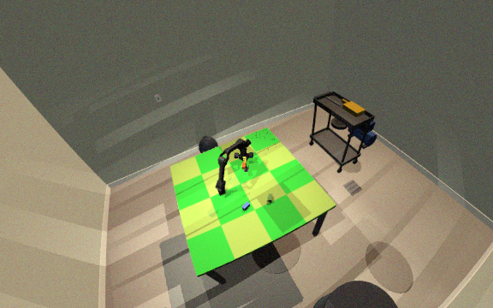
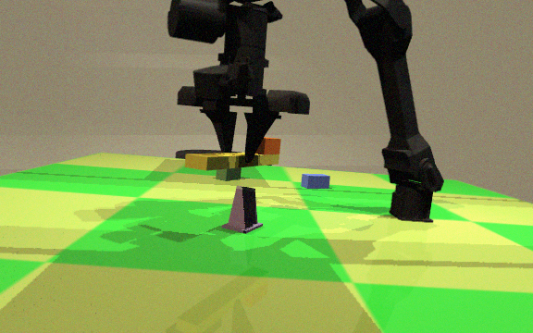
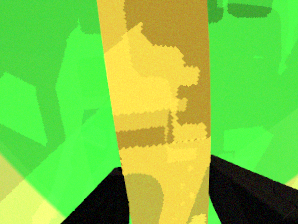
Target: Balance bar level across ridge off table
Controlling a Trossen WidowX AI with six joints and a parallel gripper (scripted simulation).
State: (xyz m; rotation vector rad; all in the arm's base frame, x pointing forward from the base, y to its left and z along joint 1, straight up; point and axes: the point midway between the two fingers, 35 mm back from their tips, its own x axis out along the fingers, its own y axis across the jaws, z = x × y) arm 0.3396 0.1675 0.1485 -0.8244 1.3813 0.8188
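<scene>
— Green and yellow checks cover the tabletop (image 2: 433,259), which stands in a bare grey-walled room with a black cart (image 1: 341,128) off to one side. Where is the bar?

— Up in the air. The yellow bar (image 2: 211,160) hangs roughly level above the checks, with an orange block (image 2: 270,145) at one end.

— And what is holding it?

— The end effector (image 2: 241,157); it points straight down and its two dark fingers (image 2: 224,127) pinch the bar across its width. From the wrist camera the bar (image 3: 160,110) runs up the middle of the picture, with a black finger on each side at the bottom.

— Is it over the ridge?

— Hard to say from the side view. The purple ridge (image 2: 243,209) stands upright on a green square, nearer the camera than the bar, and the two are apart.

— Anything else around?

— A blue block (image 2: 316,180) near the arm's base (image 2: 411,203), and a small olive block (image 2: 228,174) well behind the bar, both on the tabletop.
</scene>
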